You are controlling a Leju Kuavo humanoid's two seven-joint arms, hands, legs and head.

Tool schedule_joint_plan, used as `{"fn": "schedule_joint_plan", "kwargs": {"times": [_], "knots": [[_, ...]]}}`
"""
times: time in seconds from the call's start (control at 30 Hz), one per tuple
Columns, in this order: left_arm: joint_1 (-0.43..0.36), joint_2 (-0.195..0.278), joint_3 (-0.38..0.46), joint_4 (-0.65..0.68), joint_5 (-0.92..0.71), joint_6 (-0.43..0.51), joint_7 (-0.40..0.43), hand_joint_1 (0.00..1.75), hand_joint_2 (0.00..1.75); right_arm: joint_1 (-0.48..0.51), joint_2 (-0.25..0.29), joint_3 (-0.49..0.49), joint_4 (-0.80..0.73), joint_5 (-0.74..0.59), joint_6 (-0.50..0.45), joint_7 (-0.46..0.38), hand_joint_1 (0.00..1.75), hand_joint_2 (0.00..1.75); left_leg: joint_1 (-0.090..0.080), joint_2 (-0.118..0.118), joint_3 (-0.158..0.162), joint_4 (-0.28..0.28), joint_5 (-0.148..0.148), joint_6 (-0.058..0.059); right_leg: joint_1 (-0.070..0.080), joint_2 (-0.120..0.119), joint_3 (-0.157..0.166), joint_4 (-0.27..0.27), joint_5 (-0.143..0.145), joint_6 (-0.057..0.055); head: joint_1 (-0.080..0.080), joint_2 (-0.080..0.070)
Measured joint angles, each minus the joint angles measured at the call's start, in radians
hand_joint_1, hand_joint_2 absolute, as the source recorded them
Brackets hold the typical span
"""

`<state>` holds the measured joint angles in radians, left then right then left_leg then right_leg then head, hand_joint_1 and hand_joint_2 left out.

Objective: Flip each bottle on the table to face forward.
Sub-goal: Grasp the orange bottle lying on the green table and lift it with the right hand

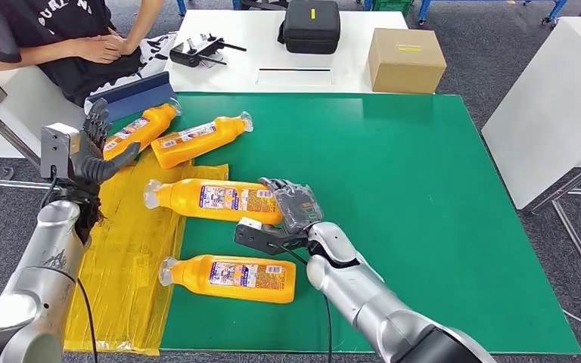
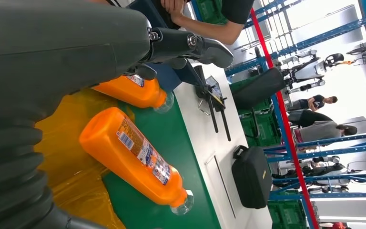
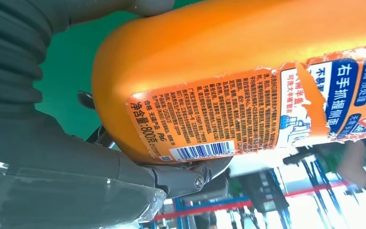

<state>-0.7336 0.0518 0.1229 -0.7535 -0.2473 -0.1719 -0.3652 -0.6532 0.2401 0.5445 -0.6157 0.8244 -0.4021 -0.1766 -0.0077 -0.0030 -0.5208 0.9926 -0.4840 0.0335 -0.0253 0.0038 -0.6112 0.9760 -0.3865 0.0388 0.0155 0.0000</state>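
Three orange bottles are seen lying on their sides on a green mat (image 1: 424, 197), partly over a yellow plastic sheet (image 1: 125, 257) spread at the mat's nine o'clock side; a fourth is held above the mat. The far-left bottle (image 1: 138, 130) and its neighbour (image 1: 200, 139) are laid at about eleven o'clock on the mat, caps towards the far edge. The middle bottle (image 1: 212, 199) is held up above the sheet's edge, cap pointing to nine o'clock, label up. Its base is gripped by the right hand (image 1: 291, 208), fingers curled over the far side and thumb set under the near side; in the right wrist view the barcode end of the label is seen against the hand. The near bottle (image 1: 231, 277) is laid at six o'clock from the middle one, apart from it, label up. The left hand (image 1: 94, 151) is held raised at the mat's nine o'clock edge, fingers spread, nothing in it, just beside the far-left bottle. Beyond the mat a cardboard box (image 1: 406, 59), a black case (image 1: 312, 26) and a seated person's arms (image 1: 102, 45) are seen at a white table (image 1: 234, 64)
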Motion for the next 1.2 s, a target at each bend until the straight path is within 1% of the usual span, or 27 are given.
{"fn": "schedule_joint_plan", "kwargs": {"times": [0.2, 0.33, 0.47, 0.67, 0.77, 0.97, 1.1, 1.2], "knots": [[0.010, -0.004, 0.010, -0.011, -0.001, 0.000, 0.007, 0.00, 1.75, 0.050, -0.019, -0.025, -0.142, -0.018, 0.001, -0.002, 1.75, 1.75, 0.000, 0.000, 0.000, 0.000, 0.000, 0.000, 0.000, 0.000, 0.000, 0.000, 0.000, 0.000, 0.000, 0.000], [0.015, -0.008, 0.010, -0.012, -0.003, 0.003, 0.007, 0.00, 1.75, 0.094, -0.029, -0.057, -0.232, -0.076, -0.002, -0.018, 1.75, 1.75, 0.000, 0.000, -0.001, 0.000, 0.000, 0.000, 0.000, 0.000, -0.001, 0.000, 0.000, 0.000, 0.000, 0.000], [0.014, -0.015, 0.010, -0.012, -0.005, 0.014, 0.007, 0.00, 1.75, 0.118, -0.035, -0.106, -0.270, -0.149, -0.030, -0.054, 1.75, 1.75, 0.000, 0.000, -0.001, 0.000, 0.000, 0.000, 0.000, 0.000, -0.001, 0.000, 0.000, 0.000, 0.000, 0.000], [0.013, -0.028, 0.010, -0.025, 0.008, 0.029, 0.014, 0.00, 1.75, 0.125, -0.035, -0.198, -0.260, -0.253, -0.085, -0.136, 1.75, 1.75, 0.000, 0.000, -0.001, 0.000, 0.000, 0.000, 0.000, 0.000, -0.001, 0.000, 0.000, 0.000, 0.000, 0.000], [0.013, -0.031, 0.010, -0.031, 0.023, 0.019, 0.021, 0.00, 1.75, 0.119, -0.031, -0.230, -0.240, -0.290, -0.098, -0.175, 1.75, 1.75, 0.000, 0.000, -0.001, 0.000, 0.000, 0.000, 0.000, 0.000, -0.001, 0.000, 0.000, 0.000, 0.000, 0.000], [0.012, -0.050, 0.003, -0.040, 0.048, -0.064, 0.027, 0.00, 1.75, 0.097, -0.010, -0.272, -0.187, -0.356, -0.107, -0.253, 1.75, 1.75, 0.000, -0.001, -0.001, 0.000, 0.000, 0.000, 0.000, 0.000, -0.001, 0.000, 0.000, 0.000, 0.000, 0.000], [0.012, -0.076, -0.030, -0.055, 0.072, -0.125, 0.037, 0.00, 1.75, 0.065, 0.008, -0.300, -0.125, -0.409, -0.129, -0.349, 1.75, 1.75, 0.000, -0.001, -0.001, 0.000, 0.000, 0.000, 0.000, 0.000, -0.001, 0.000, 0.000, 0.000, 0.000, 0.000], [0.011, -0.094, -0.057, -0.064, 0.088, -0.165, 0.039, 0.00, 1.75, 0.045, 0.018, -0.314, -0.089, -0.426, -0.141, -0.387, 1.75, 1.75, 0.000, -0.001, -0.001, 0.000, 0.000, 0.000, 0.000, 0.000, -0.001, 0.000, 0.000, 0.000, 0.000, 0.000]]}}
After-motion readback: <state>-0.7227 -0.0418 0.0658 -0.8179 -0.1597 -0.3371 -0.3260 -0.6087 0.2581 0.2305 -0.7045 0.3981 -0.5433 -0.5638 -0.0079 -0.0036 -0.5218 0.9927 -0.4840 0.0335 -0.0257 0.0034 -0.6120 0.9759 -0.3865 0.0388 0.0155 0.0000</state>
